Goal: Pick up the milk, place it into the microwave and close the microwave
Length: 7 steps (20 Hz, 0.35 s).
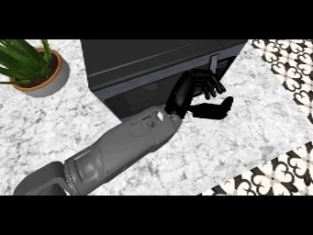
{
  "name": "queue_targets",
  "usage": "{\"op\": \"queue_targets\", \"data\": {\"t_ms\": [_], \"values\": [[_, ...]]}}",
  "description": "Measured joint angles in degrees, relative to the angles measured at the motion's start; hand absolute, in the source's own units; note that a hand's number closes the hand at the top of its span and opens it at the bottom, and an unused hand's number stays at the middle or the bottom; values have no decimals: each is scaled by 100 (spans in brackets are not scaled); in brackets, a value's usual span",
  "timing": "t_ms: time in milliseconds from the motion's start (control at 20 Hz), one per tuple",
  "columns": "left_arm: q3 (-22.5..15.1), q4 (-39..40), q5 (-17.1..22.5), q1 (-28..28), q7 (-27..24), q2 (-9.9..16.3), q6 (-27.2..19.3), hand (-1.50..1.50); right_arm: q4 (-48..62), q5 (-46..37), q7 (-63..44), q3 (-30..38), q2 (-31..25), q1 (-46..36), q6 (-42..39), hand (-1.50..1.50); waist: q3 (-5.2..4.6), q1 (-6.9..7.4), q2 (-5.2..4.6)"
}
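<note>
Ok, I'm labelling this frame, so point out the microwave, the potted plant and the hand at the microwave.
microwave (152, 59): head view, on its dark top panel.
potted plant (50, 82): head view, on the pot's front wall.
hand (201, 92): head view, on the palm, at the microwave's front right corner.

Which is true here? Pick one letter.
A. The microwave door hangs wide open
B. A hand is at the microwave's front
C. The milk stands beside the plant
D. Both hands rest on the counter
B: the hand is up against the front of the microwave.
</note>
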State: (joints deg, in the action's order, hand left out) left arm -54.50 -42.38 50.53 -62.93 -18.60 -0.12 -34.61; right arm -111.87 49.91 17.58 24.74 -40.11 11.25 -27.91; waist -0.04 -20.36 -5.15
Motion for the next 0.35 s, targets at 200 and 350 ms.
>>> {"op": "queue_targets", "data": {"t_ms": [200, 350], "values": [[-80, -10, 117, -6, -86, 1, 165, -150, -64, 91, -42, 126, -22, 92, 41, -150, -4, 108, 6], [-139, -15, 194, 0, -158, 0, 270, -150, -134, 157, -77, 201, -29, 172, 63, -150, -6, 179, 21]]}}
